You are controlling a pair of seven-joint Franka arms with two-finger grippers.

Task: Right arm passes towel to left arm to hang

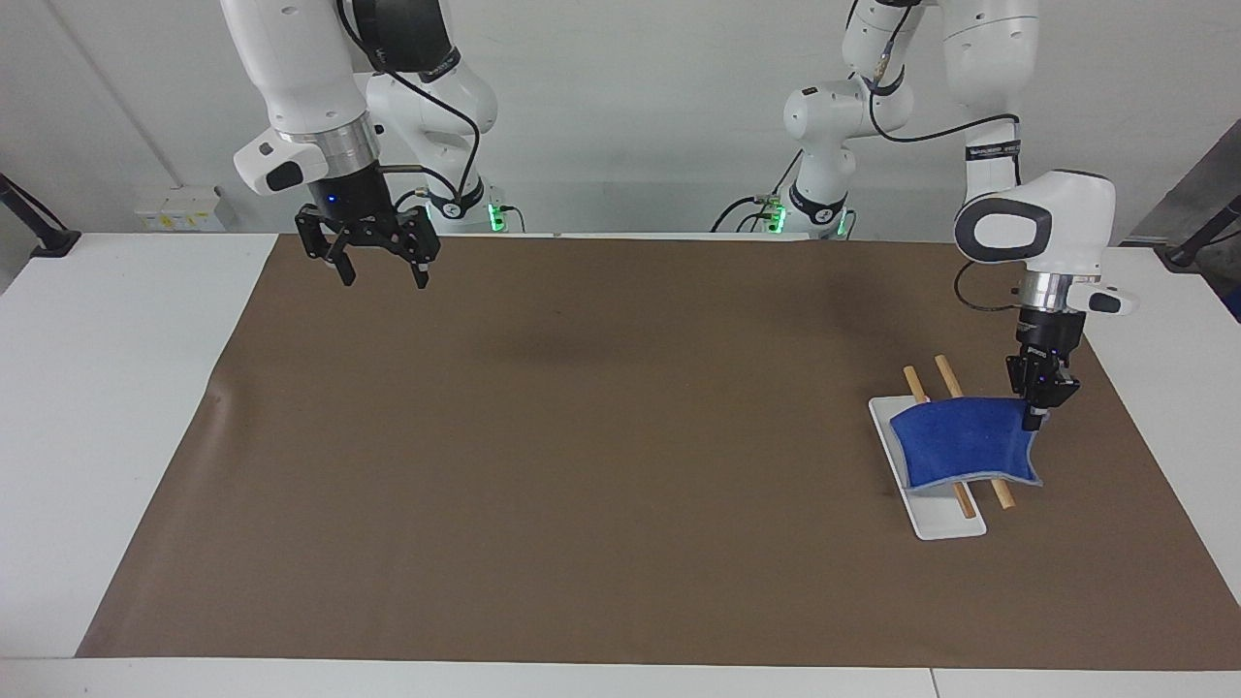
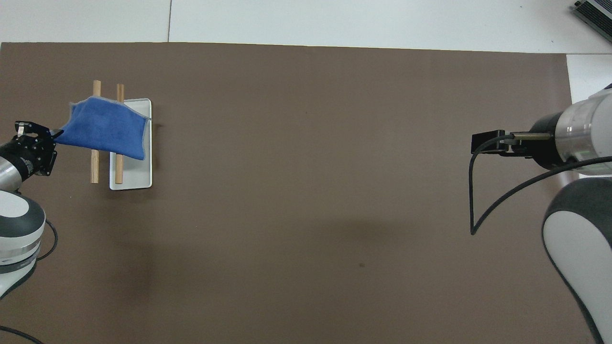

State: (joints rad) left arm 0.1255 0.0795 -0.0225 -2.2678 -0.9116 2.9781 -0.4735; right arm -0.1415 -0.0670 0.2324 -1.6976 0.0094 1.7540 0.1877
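We see the towel (image 1: 963,442) draped across two wooden rods (image 1: 999,494) at the left arm's end of the table, one corner pinched in the left gripper (image 1: 1034,419), whose jaws are clamped tight on the cloth. Towel is bright blue with a pale stitched edge, sagging between gripper and rods, its lower edge hanging over the white tray (image 1: 945,524). Tray lies on the brown mat (image 1: 582,436) and carries one rod, which lies along it; the other rod sits just beside it. Right gripper (image 1: 378,273) hangs over the mat, at the right arm's end, jaws spread wide, holding nothing.
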